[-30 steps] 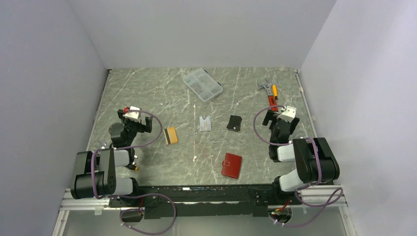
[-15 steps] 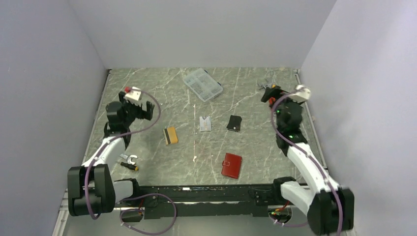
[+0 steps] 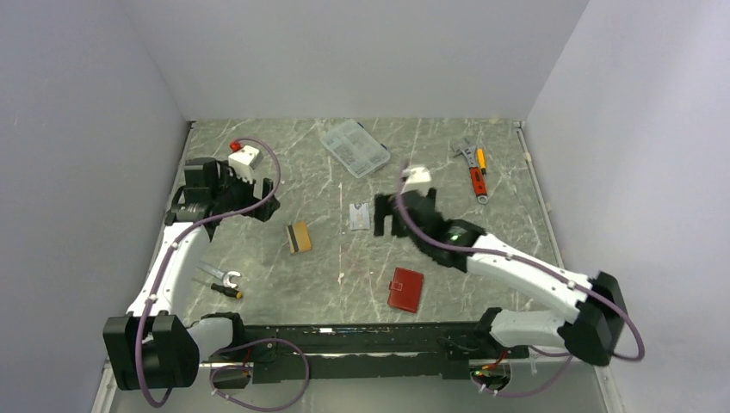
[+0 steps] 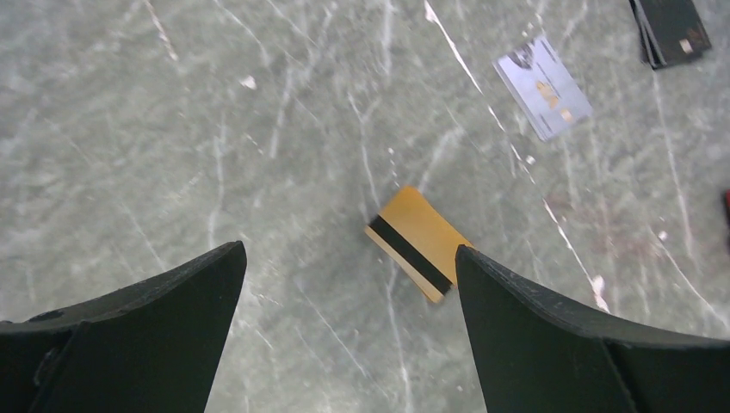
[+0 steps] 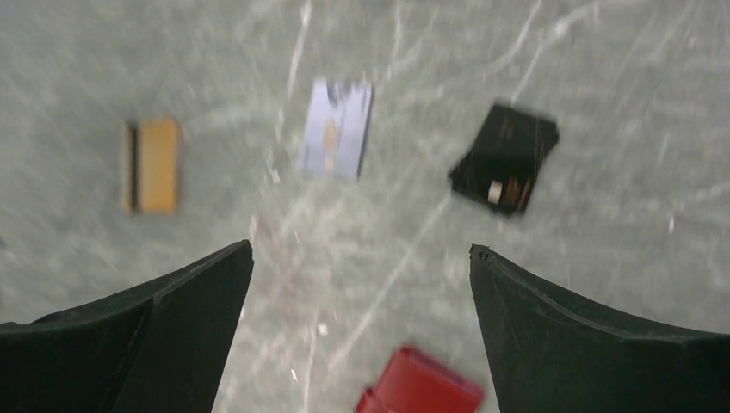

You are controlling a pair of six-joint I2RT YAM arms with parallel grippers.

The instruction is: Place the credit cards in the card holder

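Observation:
The red card holder (image 3: 405,289) lies shut near the table's front middle; it shows at the bottom of the right wrist view (image 5: 419,391). An orange-gold card with a black stripe (image 3: 300,237) (image 4: 417,243) (image 5: 153,165) lies left of centre. A silver-grey card (image 3: 360,216) (image 4: 543,87) (image 5: 337,129) lies at the centre. No dark greenish card shows. My left gripper (image 3: 250,200) (image 4: 349,258) is open and empty, raised behind and to the left of the orange-gold card. My right gripper (image 3: 392,225) (image 5: 360,254) is open and empty, raised between the silver-grey card and the holder.
Overlapping black cards lie right of the silver-grey card, hidden under my right arm in the top view. A clear compartment box (image 3: 354,147) sits at the back. Tools (image 3: 475,168) lie back right, and small tools (image 3: 219,282) front left.
Both arms unfolded from near their bases. The right arm swung from the table's right side to its centre. The left arm rose and reached back. No object moved.

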